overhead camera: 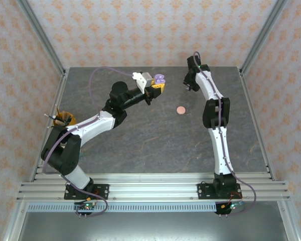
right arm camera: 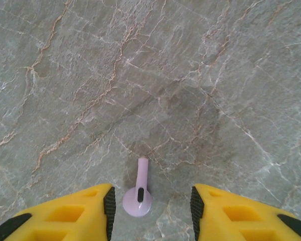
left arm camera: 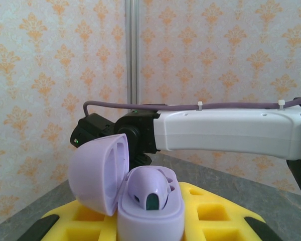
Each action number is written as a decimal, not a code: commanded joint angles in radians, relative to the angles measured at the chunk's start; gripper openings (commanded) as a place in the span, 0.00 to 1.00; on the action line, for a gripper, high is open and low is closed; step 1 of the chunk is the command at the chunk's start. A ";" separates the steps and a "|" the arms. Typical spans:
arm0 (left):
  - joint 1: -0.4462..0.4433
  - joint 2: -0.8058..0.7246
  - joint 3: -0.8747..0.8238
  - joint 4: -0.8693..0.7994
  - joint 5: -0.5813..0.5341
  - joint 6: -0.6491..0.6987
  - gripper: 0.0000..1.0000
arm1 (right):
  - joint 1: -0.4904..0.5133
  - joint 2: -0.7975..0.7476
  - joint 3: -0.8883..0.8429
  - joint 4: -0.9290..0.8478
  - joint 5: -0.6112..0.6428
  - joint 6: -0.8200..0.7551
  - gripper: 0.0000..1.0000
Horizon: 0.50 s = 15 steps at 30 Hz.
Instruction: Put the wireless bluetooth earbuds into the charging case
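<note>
Purple case (overhead camera: 160,78) in left gripper (overhead camera: 157,86)

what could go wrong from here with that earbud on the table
1. The loose earbud lies flat between the right gripper's open fingers; small and rounded, it may skid or twist when pinched.
2. The open case in the left gripper already holds a second earbud; a bumped insertion might unseat it.

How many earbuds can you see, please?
2. One earbud sits in the open purple case held by the left pincer; another lies on the table between the fingers of the right pincer. Others may be hidden.
</note>
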 commanded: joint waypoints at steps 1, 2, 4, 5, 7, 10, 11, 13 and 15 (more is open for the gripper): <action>0.010 0.015 0.039 0.088 0.027 -0.022 0.00 | 0.010 0.021 0.042 0.006 -0.001 -0.014 0.44; 0.012 0.018 0.040 0.094 0.027 -0.027 0.00 | 0.013 0.024 0.042 0.004 -0.002 -0.018 0.43; 0.017 0.024 0.038 0.100 0.028 -0.034 0.00 | 0.019 0.030 0.041 0.001 0.000 -0.028 0.42; 0.018 0.025 0.038 0.103 0.029 -0.038 0.00 | 0.022 0.034 0.042 -0.001 0.000 -0.033 0.41; 0.023 0.027 0.034 0.111 0.027 -0.043 0.00 | 0.028 0.037 0.040 -0.007 0.005 -0.040 0.40; 0.026 0.027 0.028 0.120 0.026 -0.050 0.00 | 0.032 0.044 0.038 -0.014 0.008 -0.050 0.39; 0.026 0.026 0.025 0.122 0.026 -0.052 0.00 | 0.034 0.046 0.039 -0.017 0.010 -0.050 0.39; 0.027 0.025 0.024 0.125 0.025 -0.055 0.00 | 0.036 0.052 0.039 -0.022 0.011 -0.054 0.39; 0.027 0.023 0.022 0.127 0.024 -0.057 0.00 | 0.036 0.057 0.039 -0.027 0.016 -0.058 0.39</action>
